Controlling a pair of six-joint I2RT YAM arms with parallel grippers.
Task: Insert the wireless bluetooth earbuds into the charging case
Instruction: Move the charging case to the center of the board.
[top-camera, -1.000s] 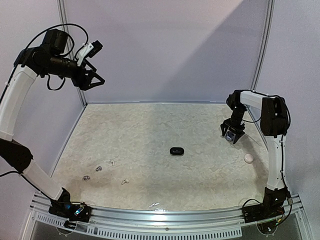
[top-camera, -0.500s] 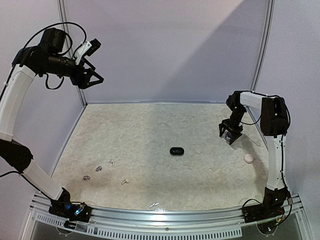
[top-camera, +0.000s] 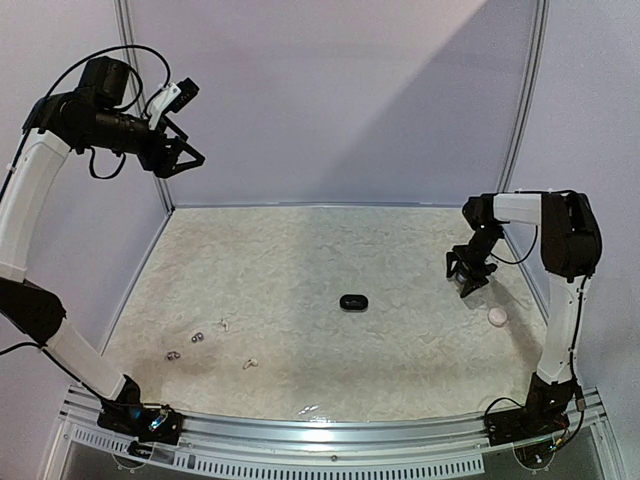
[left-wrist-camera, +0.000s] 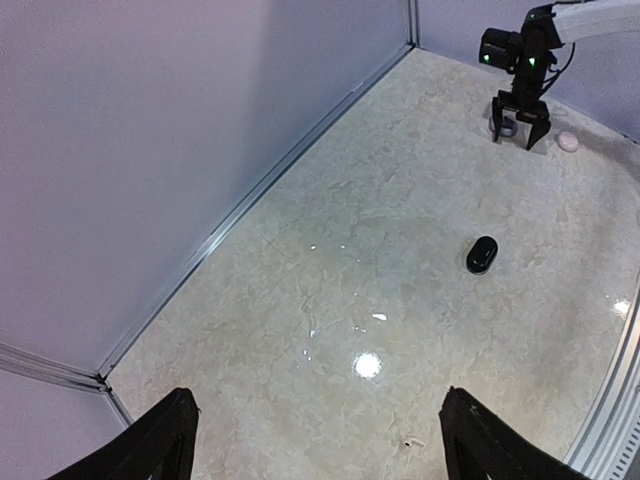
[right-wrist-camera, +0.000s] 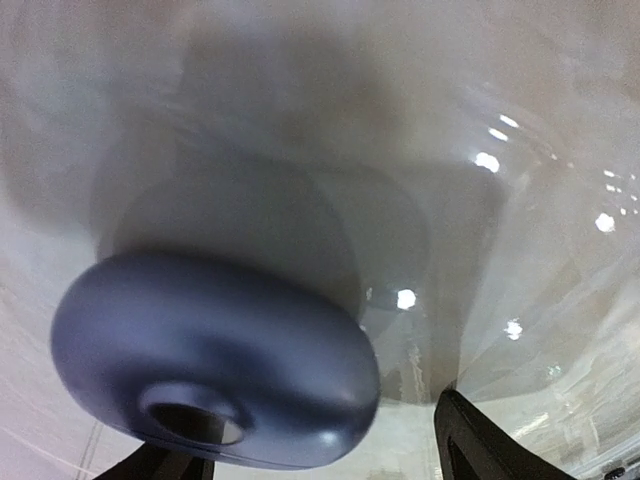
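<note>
Black oval charging case (top-camera: 353, 302) — flat, long axis left-right.
Left gripper (left-wrist-camera: 320, 425) spread, empty; right gripper (top-camera: 465, 280), shifted rightward, straddles blurred dark-grey rounded case (right-wrist-camera: 215, 365) — grasp unclear.

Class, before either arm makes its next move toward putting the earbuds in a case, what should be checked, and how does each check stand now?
1. The left gripper is open and empty: ok. It hangs high above the table.
2. The earbuds are located: ok. Several lie loose at the table's near left.
3. The black case has its lid open: cannot tell, too small.
4. The right gripper is closed on the dark grey rounded object: not ok. One finger shows apart from it, though the view is blurred.
5. The pale case is clear of the right gripper: ok. It lies apart.
</note>
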